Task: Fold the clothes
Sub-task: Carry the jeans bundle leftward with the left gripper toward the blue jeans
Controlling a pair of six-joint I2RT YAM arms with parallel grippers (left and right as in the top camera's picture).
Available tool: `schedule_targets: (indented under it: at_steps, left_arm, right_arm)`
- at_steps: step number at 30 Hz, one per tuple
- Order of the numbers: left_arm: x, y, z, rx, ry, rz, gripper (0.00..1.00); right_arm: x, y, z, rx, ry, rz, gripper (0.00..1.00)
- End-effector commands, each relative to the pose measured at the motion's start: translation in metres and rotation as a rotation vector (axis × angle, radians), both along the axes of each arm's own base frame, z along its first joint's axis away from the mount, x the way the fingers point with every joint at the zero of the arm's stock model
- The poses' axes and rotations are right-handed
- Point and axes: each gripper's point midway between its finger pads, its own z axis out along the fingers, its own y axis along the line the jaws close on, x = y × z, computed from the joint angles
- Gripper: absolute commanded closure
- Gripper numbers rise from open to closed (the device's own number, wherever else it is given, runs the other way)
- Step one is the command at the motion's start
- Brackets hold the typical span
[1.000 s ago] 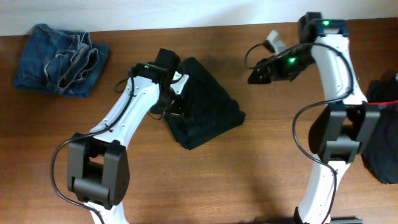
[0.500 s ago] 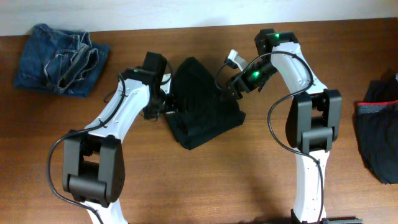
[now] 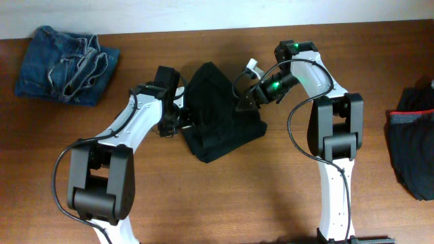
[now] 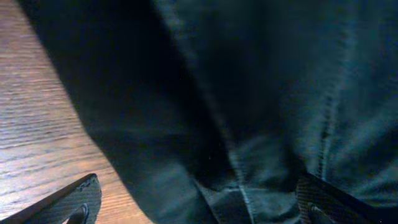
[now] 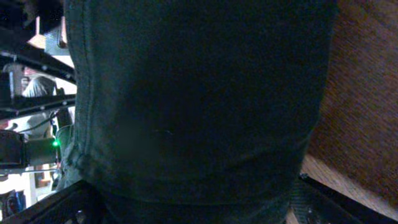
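The black trousers (image 3: pixel 220 115) lie as a folded, roughly triangular bundle on the wooden desk (image 3: pixel 271 196), and both arms reach in to them.

The left pincer (image 3: pixel 178 114) sits at the trousers' edge on the left arm's side. In the left wrist view its two fingers (image 4: pixel 81 199) stand spread as wide as they go, with dark seamed cloth filling the span between them and bare wood showing beside the cloth. It has no hold on anything.

The right pincer (image 3: pixel 243 102) sits at the opposite edge of the trousers, towards their far corner. In the right wrist view it is also fully spread, with the bundle lying between its fingers (image 5: pixel 311 202) and no closure on the fabric. Whether either set of fingers touches the cloth cannot be told.

Faded blue jeans (image 3: pixel 64 64) lie crumpled well apart from the trousers, beyond the left arm and towards the far edge. A dark garment with a reddish band (image 3: pixel 413 149) lies well apart from the trousers on the other side, beyond the right arm.
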Motion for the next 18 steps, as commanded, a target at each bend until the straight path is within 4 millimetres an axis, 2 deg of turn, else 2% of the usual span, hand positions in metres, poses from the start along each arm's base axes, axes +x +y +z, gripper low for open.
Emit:
schedule_targets:
  at_steps: [1, 6, 13, 18]
  left_arm:
    - [-0.007, 0.008, -0.018, -0.011, 0.048, 0.076, 0.01]
    - [-0.008, -0.012, -0.027, -0.23, 0.027, 0.074, 0.01]
    - [-0.019, -0.031, -0.044, -0.407, 0.004, 0.115, 0.01]
    - [-0.02, -0.03, -0.045, -0.408, 0.004, 0.121, 0.01]
  right_arm:
    - [-0.002, 0.005, -0.008, 0.028, 0.013, 0.012, 0.01]
    - [-0.004, 0.005, -0.008, 0.027, 0.02, 0.012, 0.01]
    - [-0.003, 0.008, -0.004, 0.056, 0.024, 0.006, 0.01]
    - [-0.004, 0.009, -0.004, 0.056, 0.026, 0.007, 0.01]
